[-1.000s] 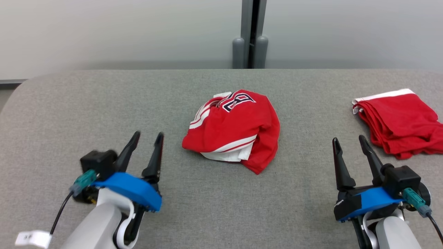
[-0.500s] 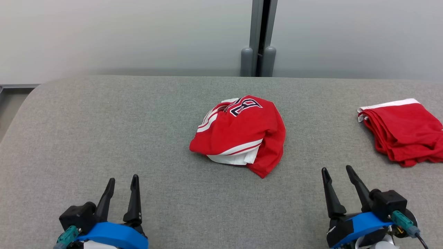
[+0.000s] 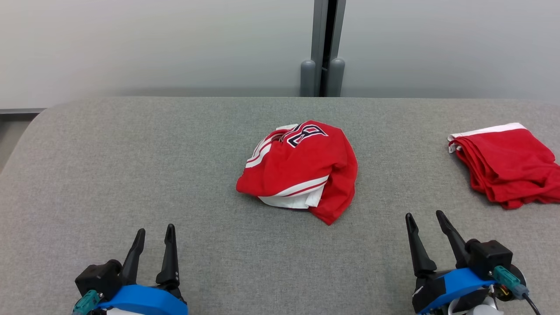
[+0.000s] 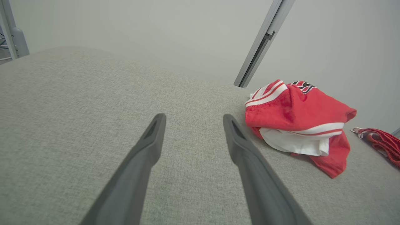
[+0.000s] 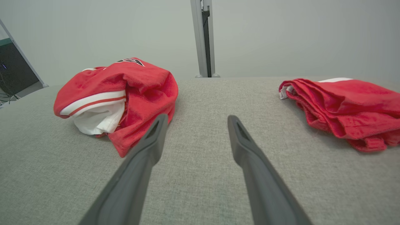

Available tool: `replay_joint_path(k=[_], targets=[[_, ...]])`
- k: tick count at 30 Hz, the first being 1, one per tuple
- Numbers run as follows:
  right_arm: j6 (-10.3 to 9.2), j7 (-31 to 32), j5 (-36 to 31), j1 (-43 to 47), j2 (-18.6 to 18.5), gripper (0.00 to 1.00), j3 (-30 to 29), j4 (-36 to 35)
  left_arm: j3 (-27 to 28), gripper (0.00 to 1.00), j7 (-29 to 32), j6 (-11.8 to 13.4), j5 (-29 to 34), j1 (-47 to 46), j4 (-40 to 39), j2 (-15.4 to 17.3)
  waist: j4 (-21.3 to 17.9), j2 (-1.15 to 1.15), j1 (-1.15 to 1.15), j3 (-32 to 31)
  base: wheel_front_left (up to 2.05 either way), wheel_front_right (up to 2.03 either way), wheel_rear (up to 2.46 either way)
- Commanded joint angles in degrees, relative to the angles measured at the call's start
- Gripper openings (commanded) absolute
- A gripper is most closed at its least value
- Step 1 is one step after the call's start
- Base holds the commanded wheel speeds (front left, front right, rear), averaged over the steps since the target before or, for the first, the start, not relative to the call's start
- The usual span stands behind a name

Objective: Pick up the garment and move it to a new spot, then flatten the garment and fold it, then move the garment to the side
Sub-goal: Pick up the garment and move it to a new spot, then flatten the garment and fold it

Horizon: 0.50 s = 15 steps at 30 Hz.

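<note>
Fully agape, empty: both end effectors [image 3: 155,227] [image 3: 423,213]

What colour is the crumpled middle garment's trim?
The garment's trim is white with a red stripe; right wrist view.

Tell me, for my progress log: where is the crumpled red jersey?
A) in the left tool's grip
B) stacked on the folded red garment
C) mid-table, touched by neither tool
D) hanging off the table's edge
C: the red jersey lies on the table, the open left tool and right tool both short of it.
</note>
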Motion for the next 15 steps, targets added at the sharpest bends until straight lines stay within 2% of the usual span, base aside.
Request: replay_joint_path(k=[1,8,15], targets=[[0.0,-0.31,-0.27,-0.56,-0.16,1.0,-0.09,0.06,0.36,1.0,-0.23,-0.35,0.51,-0.38,0.26,-0.21,-0.03,0.0,0.0,0.07,0.0,0.0,0.0],[0.0,-0.3,-0.43,-1.06,-0.16,1.0,-0.34,-0.19,1.38,1.0,-0.24,-1.27,1.37,-1.62,0.86,-0.86,-0.25,0.0,0.0,0.98,0.0,0.0,0.0],[0.0,-0.3,-0.78,-2.27,-0.16,1.0,0.06,-0.79,0.76,1.0,-0.09,-2.51,2.16,-6.32,1.63,-0.12,-0.59,0.0,0.0,2.93,0.0,0.0,0.0]])
